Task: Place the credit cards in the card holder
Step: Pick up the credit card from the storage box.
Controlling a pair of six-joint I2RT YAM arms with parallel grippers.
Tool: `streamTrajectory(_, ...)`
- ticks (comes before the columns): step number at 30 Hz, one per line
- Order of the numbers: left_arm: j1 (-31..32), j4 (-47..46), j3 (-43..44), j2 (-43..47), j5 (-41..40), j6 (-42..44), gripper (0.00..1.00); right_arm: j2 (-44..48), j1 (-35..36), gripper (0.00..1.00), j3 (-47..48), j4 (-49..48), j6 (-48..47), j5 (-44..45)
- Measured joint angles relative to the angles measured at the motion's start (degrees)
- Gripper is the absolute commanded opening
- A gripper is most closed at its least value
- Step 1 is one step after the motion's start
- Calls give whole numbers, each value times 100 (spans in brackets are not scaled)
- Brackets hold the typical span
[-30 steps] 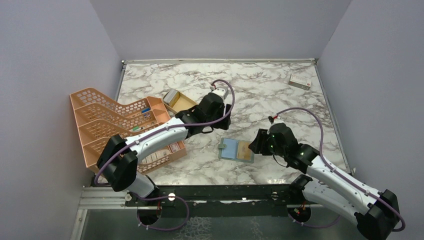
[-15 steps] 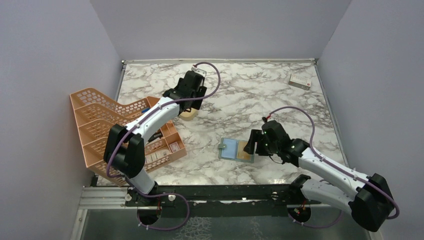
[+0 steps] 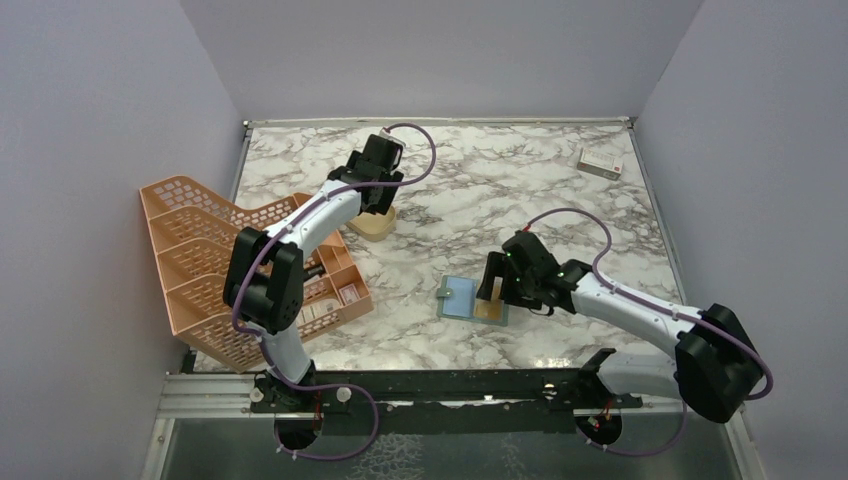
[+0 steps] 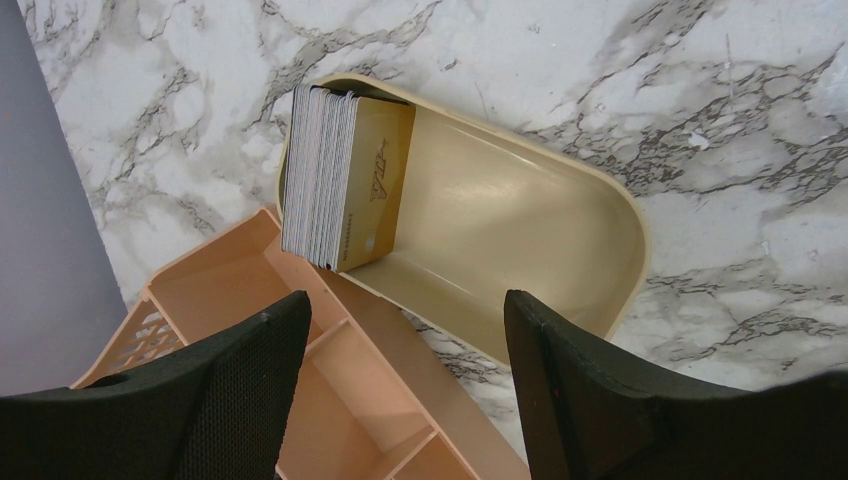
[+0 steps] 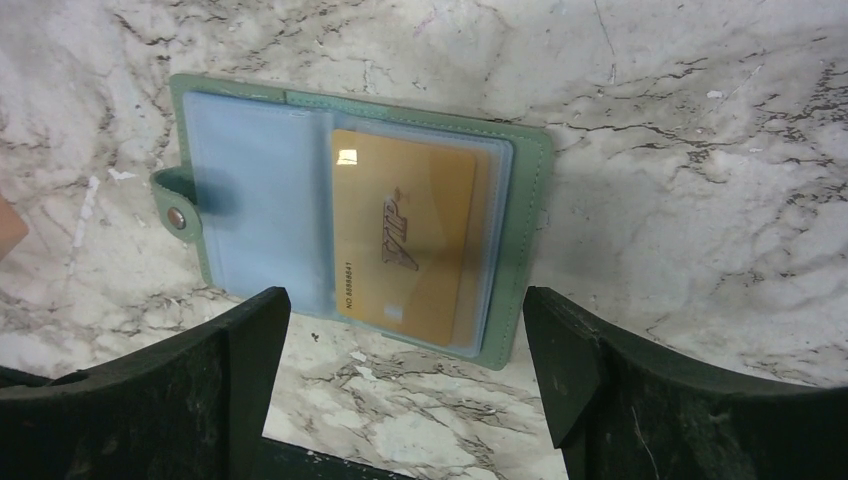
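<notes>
The card holder (image 3: pixel 462 298) lies open on the marble table, grey-green rim, pale blue sleeves; in the right wrist view (image 5: pixel 250 200) a tan-orange credit card (image 5: pixel 405 240) sits in its right sleeve. My right gripper (image 3: pixel 497 290) is open and empty just above the wallet's near edge (image 5: pixel 405 375). A stack of credit cards (image 4: pixel 335 180) stands on edge at one end of the gold oval tin (image 4: pixel 520 240). My left gripper (image 3: pixel 372 195) hangs open and empty over the tin (image 3: pixel 375 225), near the tin's edge (image 4: pixel 405 385).
A peach mesh desk organiser (image 3: pixel 215 250) stands at the left, its corner (image 4: pixel 330 390) touching the tin. A white box with a red mark (image 3: pixel 600 162) lies at the back right. Grey walls enclose the table.
My left arm swung back and left from the table's middle to above the tin. My right gripper moved down over the wallet's card side.
</notes>
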State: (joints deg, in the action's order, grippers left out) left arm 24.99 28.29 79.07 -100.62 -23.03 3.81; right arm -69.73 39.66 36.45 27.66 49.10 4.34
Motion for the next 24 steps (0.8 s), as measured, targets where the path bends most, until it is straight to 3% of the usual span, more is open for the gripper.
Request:
streamTrajectory(9, -20, 59, 0, -76, -109, 129, 73, -1239, 330, 87, 807, 450, 289, 501)
streamTrajectory(12, -20, 59, 0, -76, -109, 129, 73, -1569, 461, 83, 1005, 625, 339, 704)
streamTrajectory(17, -20, 59, -2, -96, -109, 131, 73, -1606, 535, 66, 1005, 702, 350, 940)
streamTrajectory(24, -28, 59, -4, -98, -103, 199, 71, -1499, 538, 61, 872, 634, 304, 997)
